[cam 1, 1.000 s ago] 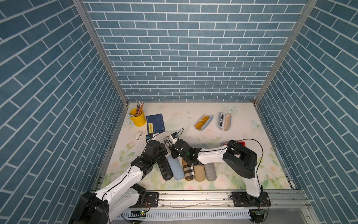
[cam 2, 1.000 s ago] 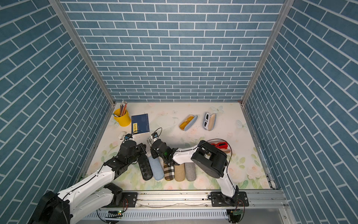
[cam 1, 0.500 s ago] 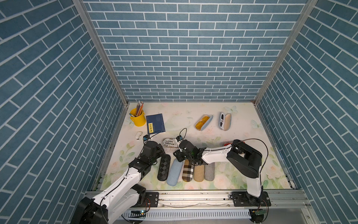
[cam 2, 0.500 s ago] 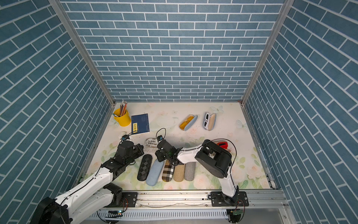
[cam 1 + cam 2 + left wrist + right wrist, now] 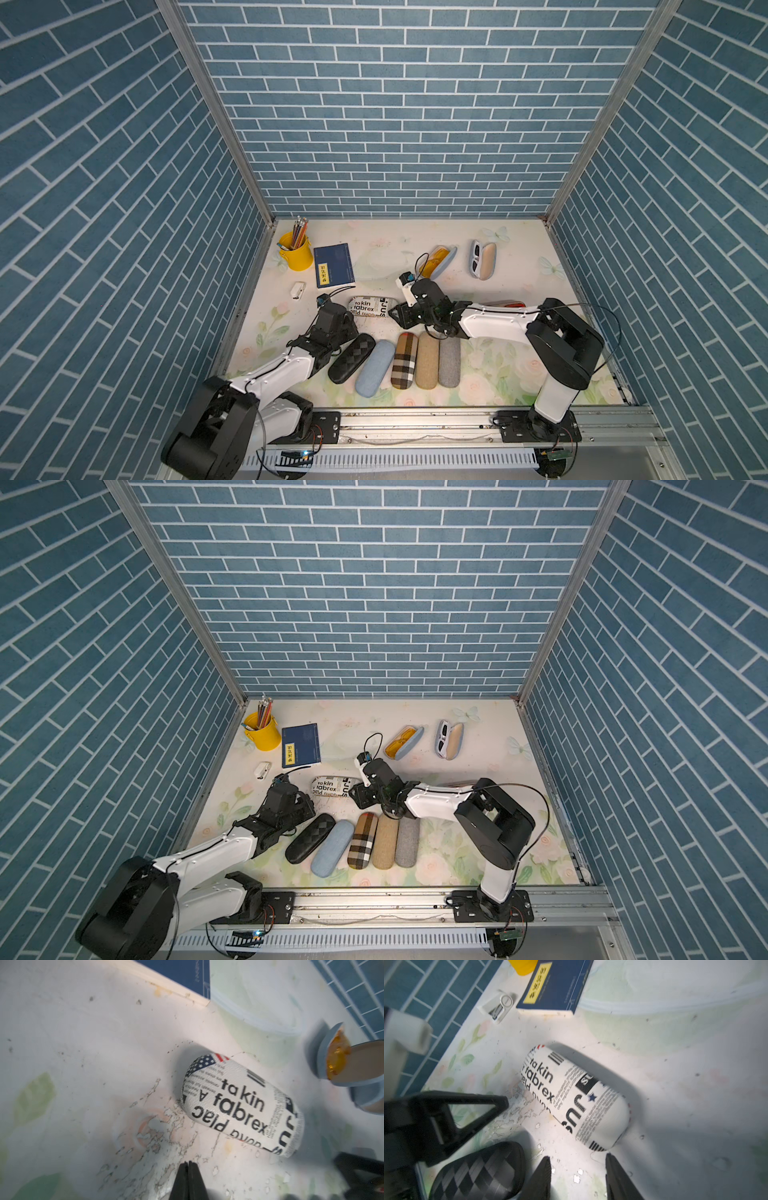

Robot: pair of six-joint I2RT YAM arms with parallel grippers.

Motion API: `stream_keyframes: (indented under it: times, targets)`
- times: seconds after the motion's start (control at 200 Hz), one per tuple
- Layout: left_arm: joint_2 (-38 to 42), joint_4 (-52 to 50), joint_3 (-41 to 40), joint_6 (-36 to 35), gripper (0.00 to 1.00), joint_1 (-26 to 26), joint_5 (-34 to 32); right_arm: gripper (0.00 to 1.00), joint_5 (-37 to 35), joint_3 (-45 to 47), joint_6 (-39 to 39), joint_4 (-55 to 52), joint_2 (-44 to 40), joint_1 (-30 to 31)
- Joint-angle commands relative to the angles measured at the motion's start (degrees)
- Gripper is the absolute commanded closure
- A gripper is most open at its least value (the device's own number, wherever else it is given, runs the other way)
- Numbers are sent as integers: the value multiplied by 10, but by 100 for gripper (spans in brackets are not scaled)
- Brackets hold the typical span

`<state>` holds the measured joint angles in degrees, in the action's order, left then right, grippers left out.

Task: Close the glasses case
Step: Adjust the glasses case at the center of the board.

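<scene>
White grained glasses case point(image 5: 241, 1105), rounded oblong, lid down, I read "takin fabrex" in black, my left gripper point(image 5: 188, 1165) pinched together, my right gripper point(image 5: 578, 1167) parted, holding nothing.

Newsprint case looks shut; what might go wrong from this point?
1. The open right gripper hovers just off one end of the closed white newspaper-print glasses case; a swing could knock it.
2. The light blue case holding yellow glasses and the beige-lined case holding white sunglasses lie open at the back; a reaching arm could skid one instead of shutting it.
</scene>
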<state>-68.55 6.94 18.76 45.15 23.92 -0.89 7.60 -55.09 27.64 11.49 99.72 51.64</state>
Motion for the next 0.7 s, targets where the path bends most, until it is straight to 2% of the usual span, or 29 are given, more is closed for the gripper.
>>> stream_keyframes:
  times: [0.0, 0.14, 0.355, 0.59, 0.695]
  targets:
    - [-41, 29, 20, -14, 95, 0, -15, 57, 33, 6, -27, -26, -12, -27]
    - [-80, 65, 14, -3, 96, -1, -5, 57, 48, 6, -31, -26, 4, -46]
    - [-78, 89, -3, 24, 96, -1, 1, 57, 85, -14, -27, 0, 54, -57]
    - [28, 95, -81, 87, 94, 6, -5, 57, 95, -29, -21, 7, 79, -59]
    - [93, 48, -101, 94, 91, 6, -26, 57, 89, -33, -20, 3, 80, -59]
